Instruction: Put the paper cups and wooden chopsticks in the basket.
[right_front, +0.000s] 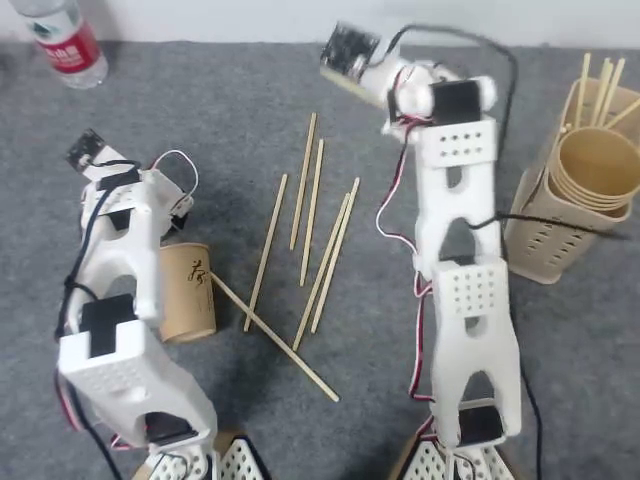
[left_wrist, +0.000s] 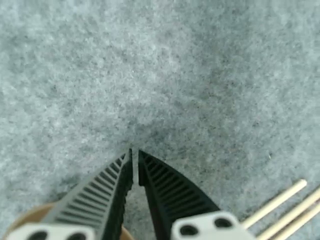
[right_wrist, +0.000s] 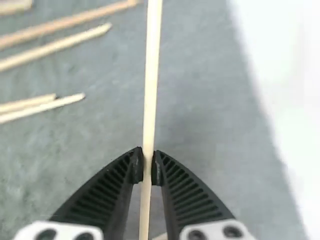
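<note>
1. Hazards, left to right

- The left pincer (left_wrist: 135, 160) is drawn to a thin slit and holds nothing. It hangs over bare counter (right_front: 240, 120), with the paper cup (right_front: 188, 293) lying on its side just beneath the left arm. The cup is likely to roll if it is nudged on its wall rather than gripped at the rim.
- One diagonal chopstick (right_front: 275, 340) ends right at the cup. Lifting the cup would probably drag or flick this stick.
- Five loose chopsticks (right_front: 315, 235) lie close together, some touching. A pick here may take two at once or scatter the rest.
- The right pincer (right_wrist: 146, 167) is clamped on the held chopstick (right_wrist: 151, 75) at a narrow contact point, near the far edge of the counter. Gripped this way, the stick may pivot or slip in transit.
- The stick's long free end could strike the basket (right_front: 535, 235) rim and tip the basket.
- A black cable (right_front: 560, 222) from the right arm crosses the basket wall, so a snag looks possible.

2. Containers

- Water bottle (right_front: 65, 40): on the counter at the far left corner. It is not part of the task.
- Paper cup: appears empty, with its opening hidden under the arm.
- Basket, at the right edge: holds nested stacked cups (right_front: 600, 165) and several upright chopsticks (right_front: 600, 85) behind them.
</note>
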